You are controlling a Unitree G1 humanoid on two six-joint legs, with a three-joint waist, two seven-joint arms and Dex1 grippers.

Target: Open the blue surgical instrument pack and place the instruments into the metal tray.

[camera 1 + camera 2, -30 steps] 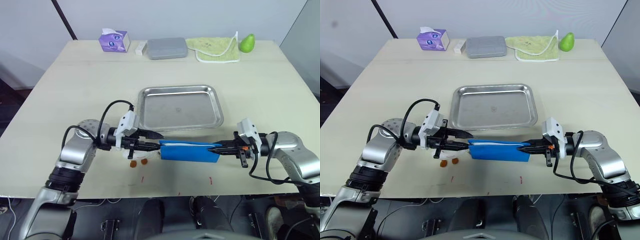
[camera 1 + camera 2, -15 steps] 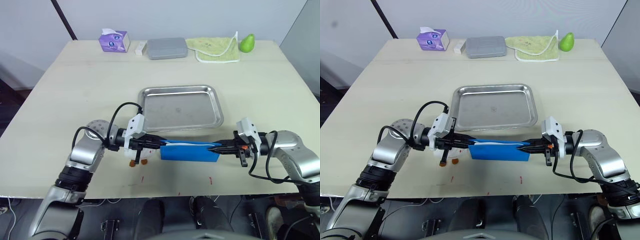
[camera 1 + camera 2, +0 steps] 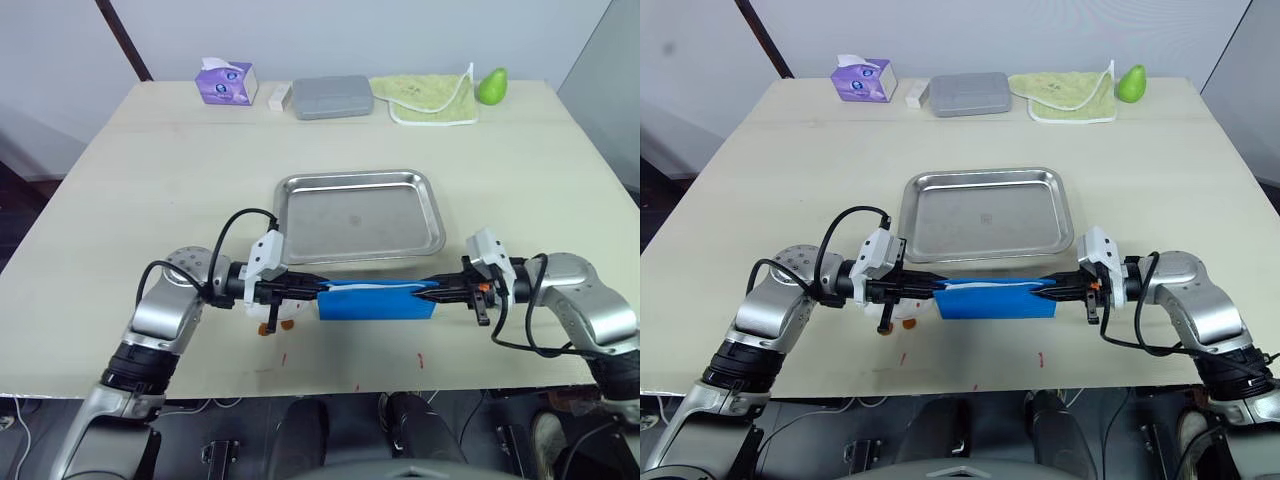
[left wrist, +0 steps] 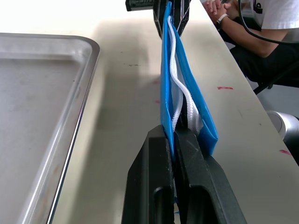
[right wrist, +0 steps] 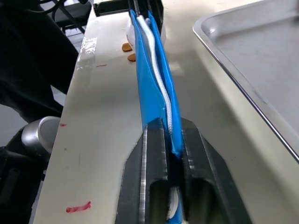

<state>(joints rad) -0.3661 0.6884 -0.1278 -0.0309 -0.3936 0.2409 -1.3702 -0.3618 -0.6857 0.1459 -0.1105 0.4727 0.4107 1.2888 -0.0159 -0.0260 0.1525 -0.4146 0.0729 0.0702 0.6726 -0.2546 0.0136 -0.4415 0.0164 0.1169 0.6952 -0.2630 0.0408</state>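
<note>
The blue surgical instrument pack (image 3: 375, 300) stands on its long edge between my two grippers, just in front of the metal tray (image 3: 360, 215). My left gripper (image 3: 318, 290) is shut on the pack's left end, and its black fingers (image 4: 161, 154) pinch the blue edge (image 4: 182, 79) with a white strip showing inside. At the right end, my right gripper (image 3: 432, 290) is shut on the pack (image 5: 152, 79). The tray holds nothing. The instruments are hidden inside the pack.
Along the far table edge lie a purple tissue box (image 3: 228, 81), a small white item (image 3: 281, 96), a grey box (image 3: 333, 96), a green cloth (image 3: 432, 100) and a green pear (image 3: 491, 87). Small orange bits (image 3: 267, 327) lie under my left wrist. A seated person (image 4: 247, 28) is at the near table edge.
My left gripper moved right from beside the pack, with fingers spread, and shut on its left end. The right gripper kept its hold, and the pack shifted slightly toward the tray.
</note>
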